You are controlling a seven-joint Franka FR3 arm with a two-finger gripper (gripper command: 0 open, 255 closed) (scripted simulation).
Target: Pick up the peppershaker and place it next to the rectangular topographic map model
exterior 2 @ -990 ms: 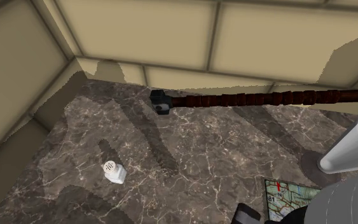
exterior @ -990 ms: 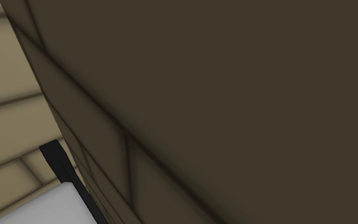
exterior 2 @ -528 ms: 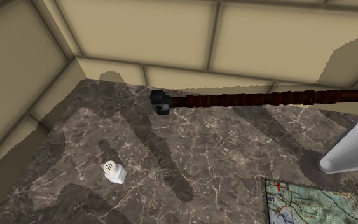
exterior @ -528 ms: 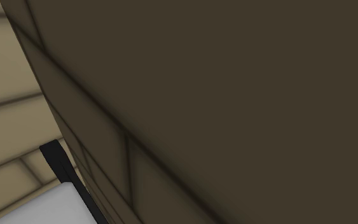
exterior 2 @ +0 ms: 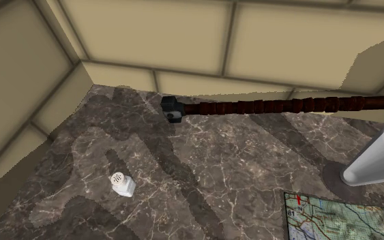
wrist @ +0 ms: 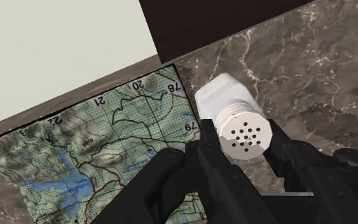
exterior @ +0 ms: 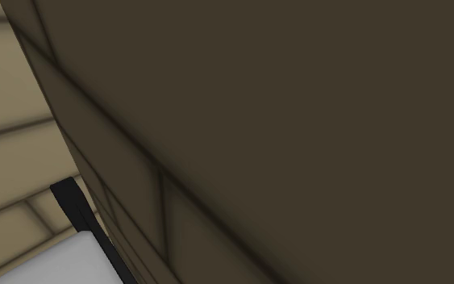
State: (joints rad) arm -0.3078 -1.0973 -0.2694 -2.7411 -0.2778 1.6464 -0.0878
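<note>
In the wrist view a white pepper shaker (wrist: 229, 109) with a holed cap sits clasped between my black fingers (wrist: 204, 147), and my gripper (wrist: 242, 144) is shut on it. It hovers over the brown marble counter (wrist: 323, 70), right beside the edge of the rectangular topographic map model (wrist: 88, 149). In the second exterior view the map model (exterior 2: 333, 219) lies at the counter's lower right corner. A similar white shaker (exterior 2: 122, 184) stands on the counter, far to the map's left.
A long dark brown rod (exterior 2: 272, 106) with a black end (exterior 2: 172, 108) lies along the back of the counter under the beige tiled wall (exterior 2: 183, 34). A white cylinder (exterior 2: 380, 158) leans at the right. A dark brown panel (exterior: 297, 121) looms close in the shoulder view.
The grey arm and black gripper at the second exterior view's lower right a second ago have left that frame. Shadows have shifted across the counter. The standing shaker has not moved.
</note>
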